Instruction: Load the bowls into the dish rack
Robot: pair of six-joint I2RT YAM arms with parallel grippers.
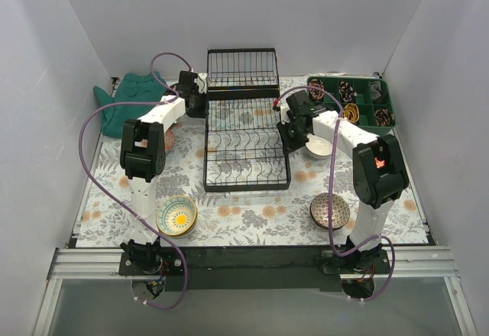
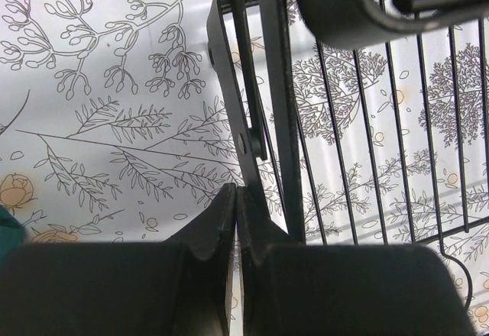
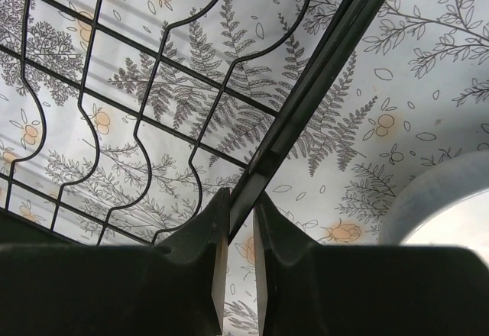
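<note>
The black wire dish rack (image 1: 246, 134) stands mid-table with its hinged grid panel (image 1: 242, 67) raised at the back. My left gripper (image 1: 197, 107) is at the rack's left rim, and in the left wrist view it (image 2: 236, 191) is shut beside a flat frame bar (image 2: 229, 84). My right gripper (image 1: 284, 128) is at the right rim, shut (image 3: 241, 198) on the frame bar (image 3: 321, 69). A white bowl (image 1: 319, 148) sits just right of it and shows in the right wrist view (image 3: 451, 191). A yellow-flowered bowl (image 1: 177, 215) and a dark patterned bowl (image 1: 330, 211) sit near the front. A pinkish bowl (image 1: 167, 138) is half hidden under my left arm.
A green compartment tray (image 1: 353, 101) holding small items stands at the back right. A teal cloth (image 1: 126, 101) lies at the back left. A floral mat (image 1: 252, 218) covers the table, with grey walls on three sides.
</note>
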